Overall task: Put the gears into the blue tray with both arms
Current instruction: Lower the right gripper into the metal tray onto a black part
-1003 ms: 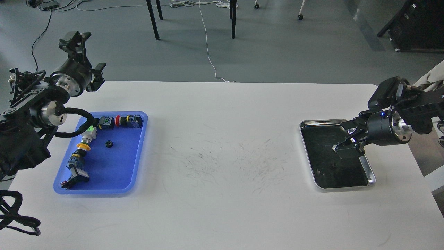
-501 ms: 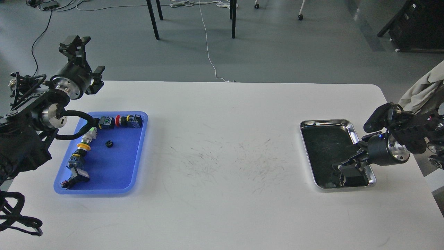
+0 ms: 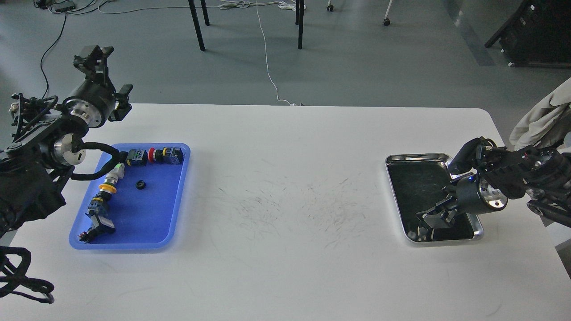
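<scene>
The blue tray [image 3: 147,214] lies at the table's left. One small black gear [image 3: 141,184] rests on its floor, near the middle. My left gripper [image 3: 93,55] is raised beyond the table's back-left corner, well clear of the tray, its fingers apart and empty. My right gripper [image 3: 426,223] reaches down into the front-left corner of the silver tray [image 3: 417,157]. Its dark fingers blend with the tray's dark inside, so I cannot tell whether they hold anything. A small dark round bit [image 3: 411,233] lies by the tray's front rim, close to the fingertips.
Colourful push-button switches [image 3: 154,156] line the blue tray's back and left side [image 3: 107,187]. The white table [image 3: 285,200] has dark scuff marks in the middle. A pale cloth [image 3: 542,118] hangs off the right edge. Chair legs and cables are on the floor behind.
My right gripper has dropped almost straight down into the silver tray. The left gripper has drawn back slightly to the left.
</scene>
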Tool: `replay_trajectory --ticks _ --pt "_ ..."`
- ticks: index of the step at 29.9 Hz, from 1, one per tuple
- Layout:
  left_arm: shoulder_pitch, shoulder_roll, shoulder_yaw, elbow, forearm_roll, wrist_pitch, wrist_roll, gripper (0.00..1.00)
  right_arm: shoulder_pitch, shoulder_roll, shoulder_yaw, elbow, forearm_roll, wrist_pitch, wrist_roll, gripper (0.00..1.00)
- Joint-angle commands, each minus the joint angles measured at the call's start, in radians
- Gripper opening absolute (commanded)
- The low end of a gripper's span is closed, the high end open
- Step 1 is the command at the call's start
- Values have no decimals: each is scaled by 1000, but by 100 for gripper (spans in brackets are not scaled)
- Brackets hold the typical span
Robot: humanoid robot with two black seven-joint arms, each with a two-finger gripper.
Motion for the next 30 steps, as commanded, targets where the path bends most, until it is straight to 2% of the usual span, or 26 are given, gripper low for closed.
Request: replay_trajectory --ticks 1,10,19,30 --pt "0 1 1 1 0 2 0 99 -6 2 0 -1 0 -1 0 65" --pt "2 1 1 1 2 3 0 99 -10 13 -41 -50 0 -22 0 54" --pt "6 -1 1 15 2 0 0 99 -6 16 -44 -56 0 -30 0 51" --pt "5 2 3 15 3 0 0 99 -4 27 -46 -42 2 -29 0 41"
